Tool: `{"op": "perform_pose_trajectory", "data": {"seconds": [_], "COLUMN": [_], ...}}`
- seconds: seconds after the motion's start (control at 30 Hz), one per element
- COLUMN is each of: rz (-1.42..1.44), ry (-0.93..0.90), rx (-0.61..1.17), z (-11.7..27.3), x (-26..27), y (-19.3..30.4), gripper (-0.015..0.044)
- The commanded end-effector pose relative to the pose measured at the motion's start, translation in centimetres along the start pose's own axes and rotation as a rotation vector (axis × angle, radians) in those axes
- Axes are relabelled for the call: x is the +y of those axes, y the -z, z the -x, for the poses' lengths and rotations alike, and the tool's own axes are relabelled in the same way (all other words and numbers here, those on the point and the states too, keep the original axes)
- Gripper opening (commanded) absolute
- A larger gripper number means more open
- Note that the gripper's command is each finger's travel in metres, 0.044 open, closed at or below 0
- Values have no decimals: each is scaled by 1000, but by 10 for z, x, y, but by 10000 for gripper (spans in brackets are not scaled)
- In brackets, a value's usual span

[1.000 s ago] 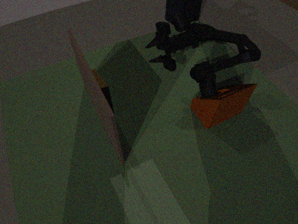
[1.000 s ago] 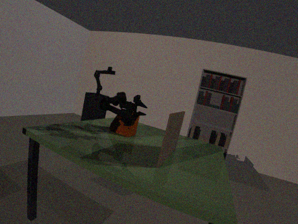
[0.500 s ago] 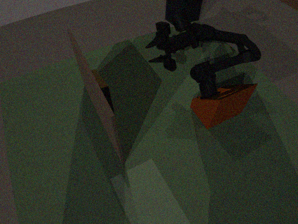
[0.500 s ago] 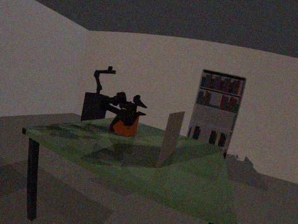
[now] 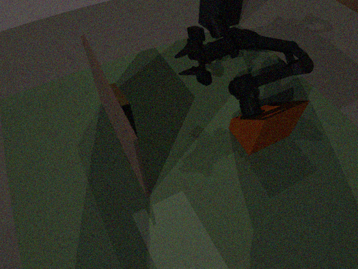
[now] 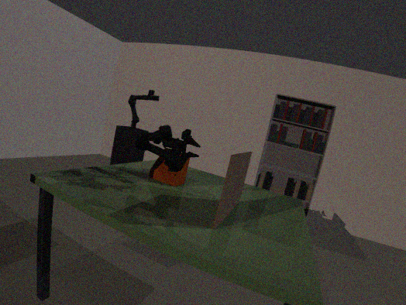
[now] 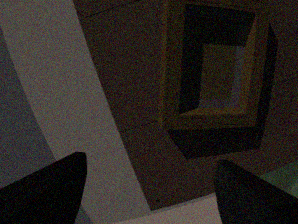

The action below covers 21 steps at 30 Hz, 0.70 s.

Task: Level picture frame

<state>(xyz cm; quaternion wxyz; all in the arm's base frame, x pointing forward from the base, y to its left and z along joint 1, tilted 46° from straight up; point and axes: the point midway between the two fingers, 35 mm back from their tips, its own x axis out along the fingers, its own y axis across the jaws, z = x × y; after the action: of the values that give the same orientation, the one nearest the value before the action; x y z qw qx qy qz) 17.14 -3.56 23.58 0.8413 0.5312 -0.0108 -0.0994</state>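
The picture frame (image 7: pixel 172 65) has yellow-brown bars and a dark inner edge. It hangs on the brown face of an upright board (image 7: pixel 132 100) (image 5: pixel 109 99) (image 6: pixel 233 182). Against the board's seams and lower edge it is turned clockwise, its left side higher. Its top is cut off in the wrist view. In the top view only a small part of the frame (image 5: pixel 119 93) shows beside the board; the exterior view shows the board's back. The screw is not visible. My gripper (image 5: pixel 178 65) (image 6: pixel 199 151) (image 7: pixel 152 167) is open and empty, well short of the frame.
The board stands on a green table (image 5: pixel 44 164) (image 6: pixel 263 240). An orange block (image 5: pixel 273 130) (image 6: pixel 170 174) is at the arm's base. A dark box (image 6: pixel 125 145) stands behind the arm, and a bookshelf (image 6: pixel 294 155) is against the far wall.
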Motion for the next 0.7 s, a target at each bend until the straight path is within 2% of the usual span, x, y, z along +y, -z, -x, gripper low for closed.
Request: {"op": "perform_pose_trajectory", "data": {"seconds": [0.0,0.67], "rz": [5,2], "ry": [1,-4], "rx": [1,-2], "z": [0,-6], "x": [0,0], "y": [0,-2], "gripper": [260,260]}}
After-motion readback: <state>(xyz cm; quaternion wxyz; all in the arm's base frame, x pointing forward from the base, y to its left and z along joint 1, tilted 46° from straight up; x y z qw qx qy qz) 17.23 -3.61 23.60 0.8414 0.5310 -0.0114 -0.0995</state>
